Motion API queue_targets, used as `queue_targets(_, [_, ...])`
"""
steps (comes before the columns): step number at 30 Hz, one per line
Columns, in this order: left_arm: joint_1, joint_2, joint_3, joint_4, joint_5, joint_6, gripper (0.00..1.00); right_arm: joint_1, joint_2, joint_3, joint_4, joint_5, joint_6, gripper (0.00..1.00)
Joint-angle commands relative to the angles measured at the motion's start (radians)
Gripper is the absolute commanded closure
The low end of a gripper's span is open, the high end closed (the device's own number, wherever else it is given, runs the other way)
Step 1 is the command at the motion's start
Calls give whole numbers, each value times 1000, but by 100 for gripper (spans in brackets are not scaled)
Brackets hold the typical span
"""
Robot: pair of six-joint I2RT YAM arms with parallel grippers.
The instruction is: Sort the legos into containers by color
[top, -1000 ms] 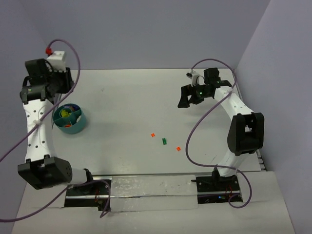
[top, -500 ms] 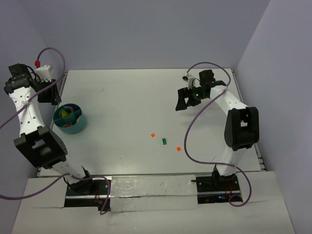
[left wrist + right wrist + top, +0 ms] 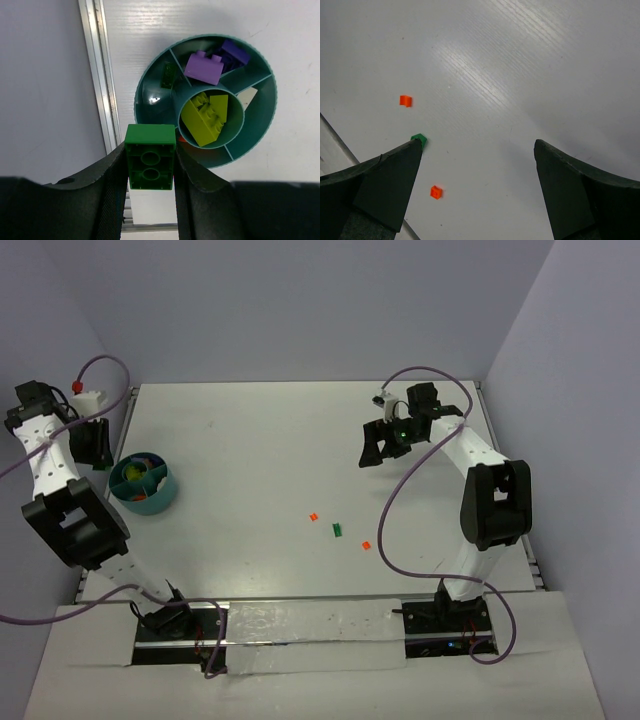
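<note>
Pinched in the left gripper (image 3: 150,172), the green brick (image 3: 150,150) hangs over the teal bowl's (image 3: 137,102) rim, so releasing here could bounce it outside or into a wrong compartment; the right gripper (image 3: 477,150) is spread.

Soft, even light filled the overhead view; the white desk (image 3: 270,440) read bright but not blown out, and the arms cast only faint, diffuse shadows. In the right wrist view a broad sheen ran diagonally across the desk, showing its fine grain, while the dark fingers (image 3: 385,185) of the right claw (image 3: 477,144) sat underexposed and soft at the lower corners. In the left wrist view the teal bowl (image 3: 257,122) was sharp, with one small glint on its inner wall; the green brick (image 3: 150,165) pinched in the left claw (image 3: 150,150) was crisp.
</note>
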State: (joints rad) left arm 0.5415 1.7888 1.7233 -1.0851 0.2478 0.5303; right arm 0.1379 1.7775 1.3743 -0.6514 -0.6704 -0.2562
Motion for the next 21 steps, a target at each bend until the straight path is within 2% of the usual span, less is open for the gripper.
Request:
queue_targets(1, [-2, 38, 33, -30, 18, 60, 95, 9, -30, 31, -1, -6, -18, 0])
queue_targets(6, [0, 103, 92, -56, 34, 83, 94, 9, -33, 28, -2, -1, -23, 0])
queue_targets(12, [-1, 175, 163, -133, 96, 118, 87, 9, -44, 9, -11, 7, -34, 0])
queue_targets(21, [0, 196, 182, -179, 137, 134, 80, 9, -41, 13, -21, 12, -46, 0])
